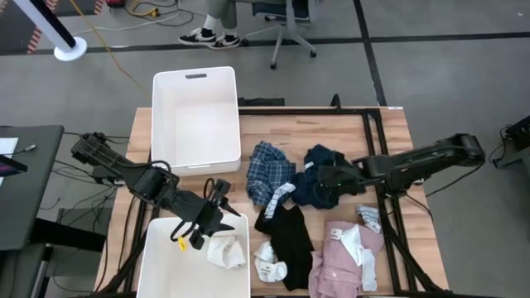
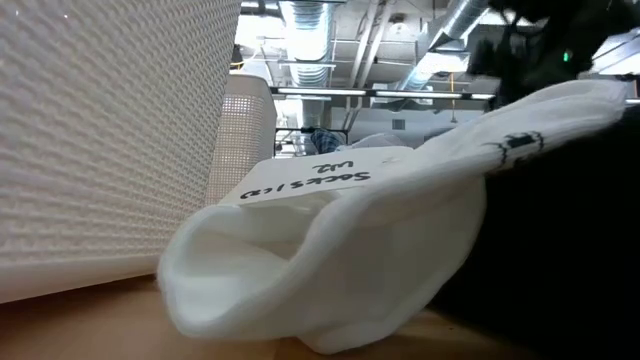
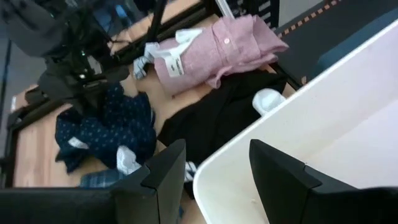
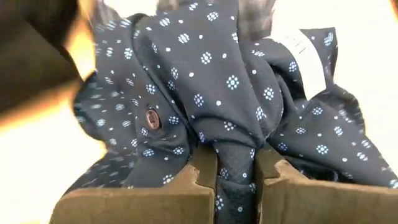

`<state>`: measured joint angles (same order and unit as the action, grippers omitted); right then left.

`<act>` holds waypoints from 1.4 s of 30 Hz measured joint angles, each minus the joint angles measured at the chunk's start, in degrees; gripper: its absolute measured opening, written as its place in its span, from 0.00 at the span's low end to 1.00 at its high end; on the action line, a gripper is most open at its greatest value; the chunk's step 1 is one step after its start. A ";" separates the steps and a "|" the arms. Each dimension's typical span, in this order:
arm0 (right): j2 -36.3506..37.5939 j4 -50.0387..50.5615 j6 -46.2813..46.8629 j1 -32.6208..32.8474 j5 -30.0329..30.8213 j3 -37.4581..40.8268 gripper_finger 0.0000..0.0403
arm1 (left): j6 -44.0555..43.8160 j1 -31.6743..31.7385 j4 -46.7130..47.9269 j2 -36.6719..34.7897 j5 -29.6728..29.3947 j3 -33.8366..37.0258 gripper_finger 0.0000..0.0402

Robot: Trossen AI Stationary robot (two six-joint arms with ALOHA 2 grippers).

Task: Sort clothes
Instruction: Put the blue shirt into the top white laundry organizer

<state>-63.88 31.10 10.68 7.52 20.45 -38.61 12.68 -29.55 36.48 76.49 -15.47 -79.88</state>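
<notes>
With the right gripper [image 4: 236,171] jaws pinching only a thin fold of the crumpled navy dotted cotton shirt [image 1: 325,184] mid-tabletop, lifting may slip it or drag the touching blue plaid shirt [image 1: 269,170]; left gripper [image 1: 207,217] jaws gape empty over the near white plastic bin [image 1: 157,265].

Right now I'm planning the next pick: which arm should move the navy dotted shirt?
Right: its gripper is shut on the navy dotted shirt. The left gripper is open over the near bin.
</notes>
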 joint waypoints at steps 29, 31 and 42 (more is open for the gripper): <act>10.88 -7.00 -17.11 15.10 9.69 -18.94 0.10 | 10.81 5.24 -28.99 1.07 -13.84 1.87 0.74; 10.84 -8.57 -18.90 15.47 9.70 -19.62 0.10 | 10.11 6.35 -31.22 1.96 -13.42 2.22 0.78; 8.44 -11.12 -25.56 18.36 9.67 -24.30 0.10 | 6.90 11.71 -40.39 8.27 -10.32 2.23 0.99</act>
<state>-55.44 19.97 -14.88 25.88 30.12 -62.92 19.58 -17.84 -3.91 84.75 -25.79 -77.65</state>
